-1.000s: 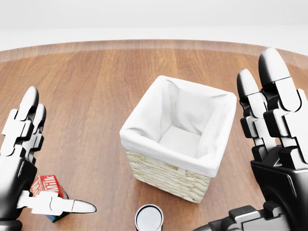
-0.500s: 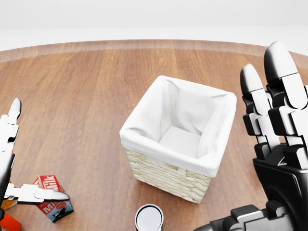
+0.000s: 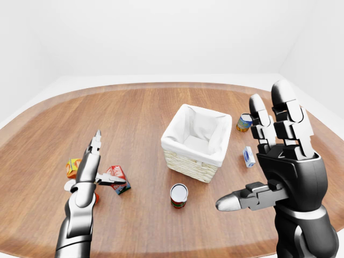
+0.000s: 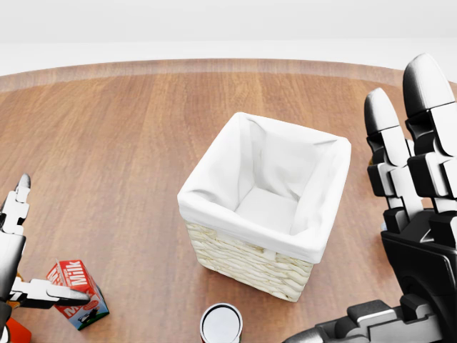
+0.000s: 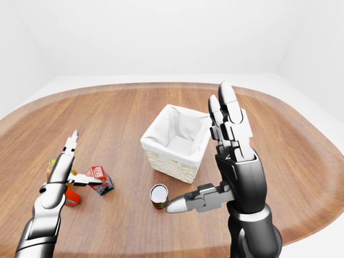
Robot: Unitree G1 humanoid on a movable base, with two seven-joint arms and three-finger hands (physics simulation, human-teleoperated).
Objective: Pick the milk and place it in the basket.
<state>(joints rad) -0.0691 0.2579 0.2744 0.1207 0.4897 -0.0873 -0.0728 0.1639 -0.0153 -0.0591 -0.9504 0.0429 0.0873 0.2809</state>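
- White walls and pale floor all round; oval wooden table (image 3: pixel 134 113) carrying everything.
- Basket (image 4: pixel 268 207) near mid-table, white lining, nothing inside.
- Milk (image 4: pixel 77 293) lying tilted on the table, well left of the basket and nearer, low left in the head view.
- Left hand (image 3: pixel 97 169) open, fingers straight and pointing up, thumb (image 4: pixel 50 293) stretched across the milk's near upper edge; touching or just over it, cannot tell.
- Compared with a second ago: left hand dropped lower and further left in the head view, thumb still over the carton's face; more of the milk exposed now, carton itself seemingly in the same spot.
- Right hand (image 3: pixel 274 161) open too, raised right of the basket, holding nothing; drifted slightly right over the same second.
- Meaning for the task: likely mid-approach, lining up on the carton, no grasp yet; closing, lifting and carrying right to the basket all left to do.
- Also on the table: can (image 3: pixel 179 194) just near of the basket, orange box (image 3: pixel 72 167) beside the left hand, small carton (image 3: pixel 248 157) and second can (image 3: pixel 244 122) to the right.
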